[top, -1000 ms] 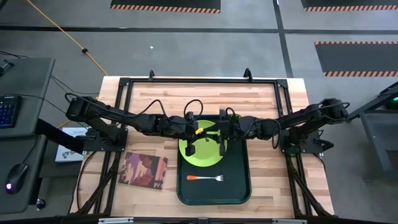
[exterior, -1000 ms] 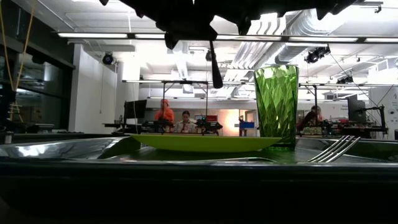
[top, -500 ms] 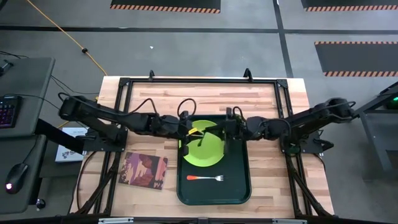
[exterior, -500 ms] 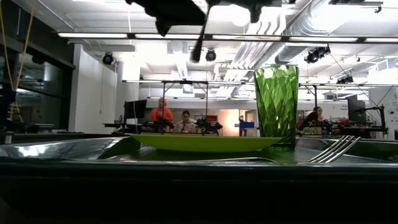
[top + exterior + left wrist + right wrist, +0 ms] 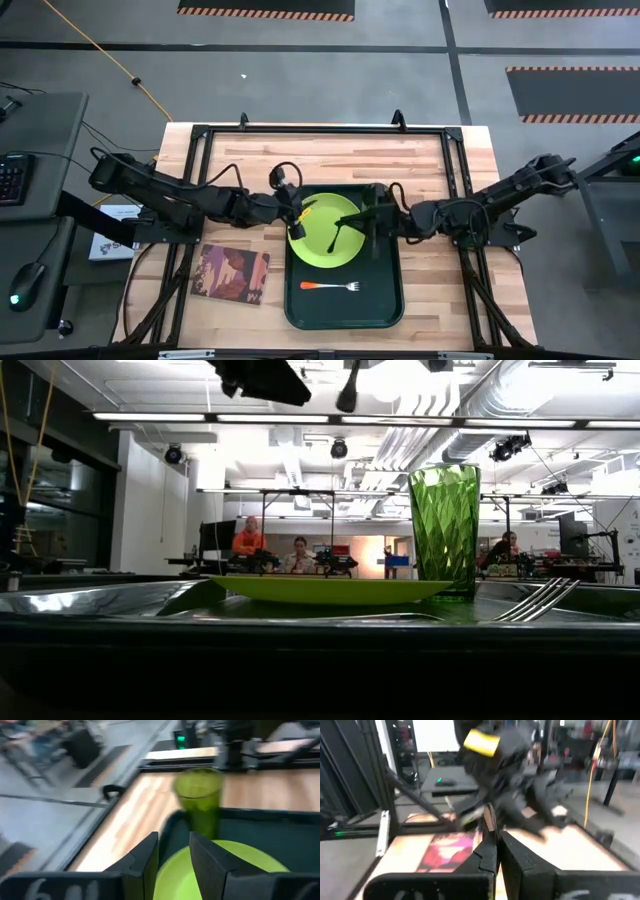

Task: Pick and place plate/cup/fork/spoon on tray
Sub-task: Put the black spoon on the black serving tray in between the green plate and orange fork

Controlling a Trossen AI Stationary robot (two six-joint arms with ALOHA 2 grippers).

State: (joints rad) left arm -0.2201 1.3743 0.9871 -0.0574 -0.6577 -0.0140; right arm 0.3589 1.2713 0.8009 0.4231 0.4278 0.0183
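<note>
The lime-green plate [image 5: 325,240] lies on the dark green tray [image 5: 345,312], with the orange-handled fork [image 5: 330,286] on the tray nearer the front. The green cup [image 5: 197,800] stands upright at the tray's far right corner and also shows in the low view [image 5: 444,525]. My right gripper [image 5: 364,214] is above the plate's right part, shut on the dark spoon [image 5: 340,234]. My left gripper [image 5: 297,224] hovers over the plate's left edge, open and empty, as the left wrist view [image 5: 173,857] shows. My right gripper pinches the spoon's handle [image 5: 489,822] between its two fingers, coming roughly level from the table's right side. The spoon is lifted clear above the plate. It slants down from the fingers, with its bowl [image 5: 348,400] as the low end.
A reddish-brown patterned mat [image 5: 232,273] lies on the wooden table to the left of the tray. A black frame [image 5: 320,130] runs round the table's far part. People sit in the room far behind the table.
My two grippers have drawn apart over the plate: the left toward the table's left edge, the right toward the right edge and upward with the spoon. The spoon has risen and tipped from hanging nearly upright to a slant. Plate, cup and fork have stayed put.
</note>
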